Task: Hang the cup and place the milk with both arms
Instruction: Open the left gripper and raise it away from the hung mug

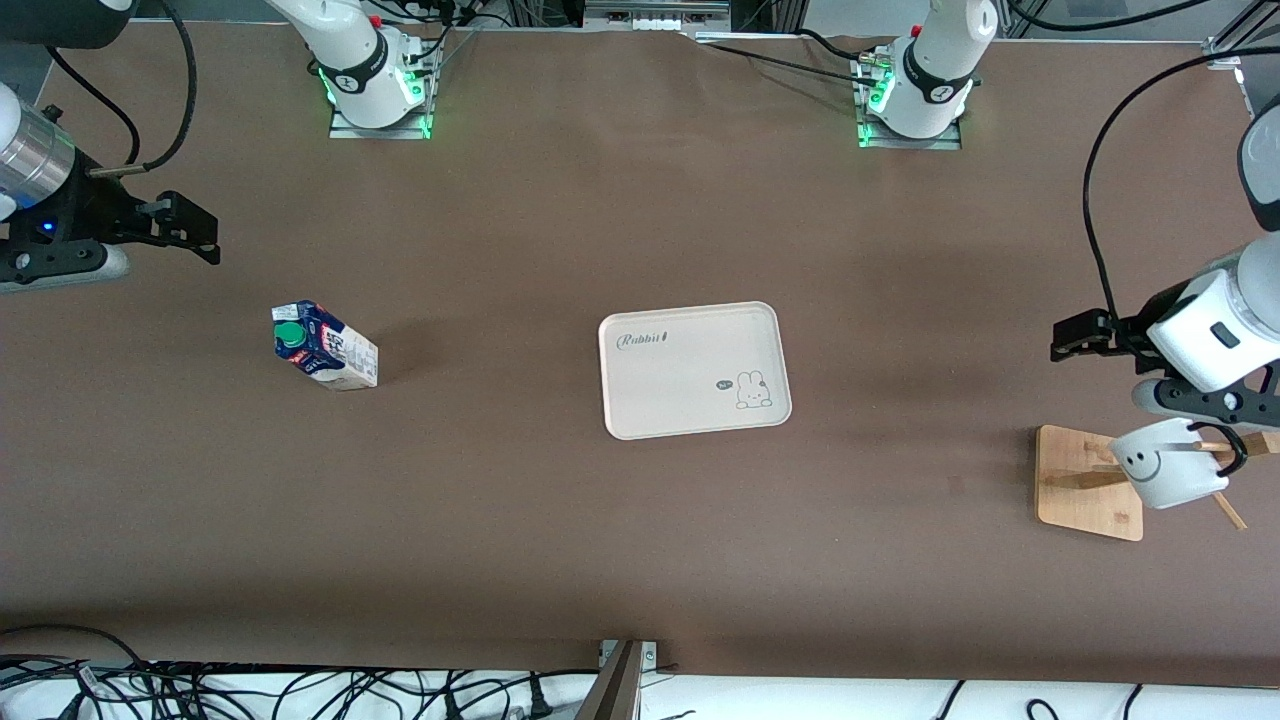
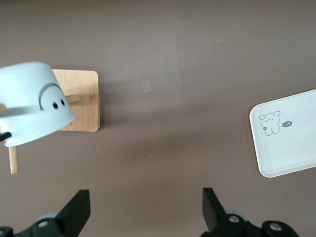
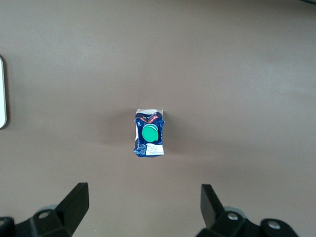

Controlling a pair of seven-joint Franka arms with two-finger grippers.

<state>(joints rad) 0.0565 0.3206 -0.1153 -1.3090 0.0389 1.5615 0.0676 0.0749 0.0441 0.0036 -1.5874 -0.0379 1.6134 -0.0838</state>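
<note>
The cup (image 1: 1165, 475), white with a black smiley face, hangs by its black handle on a peg of the wooden rack (image 1: 1075, 490) at the left arm's end of the table. It also shows in the left wrist view (image 2: 32, 111). My left gripper (image 1: 1062, 340) is open and empty, up in the air beside the rack; its jaws stand wide apart (image 2: 146, 210). The milk (image 1: 325, 345) stands upright on the table toward the right arm's end, green cap up. My right gripper (image 1: 208, 235) is open and empty above the table near the milk (image 3: 149, 133), jaws wide apart (image 3: 144, 207).
A cream tray (image 1: 695, 370) with a rabbit drawing lies in the middle of the table, with nothing on it. It shows in the left wrist view (image 2: 291, 133), and its edge in the right wrist view (image 3: 2, 94). Cables lie along the table's near edge.
</note>
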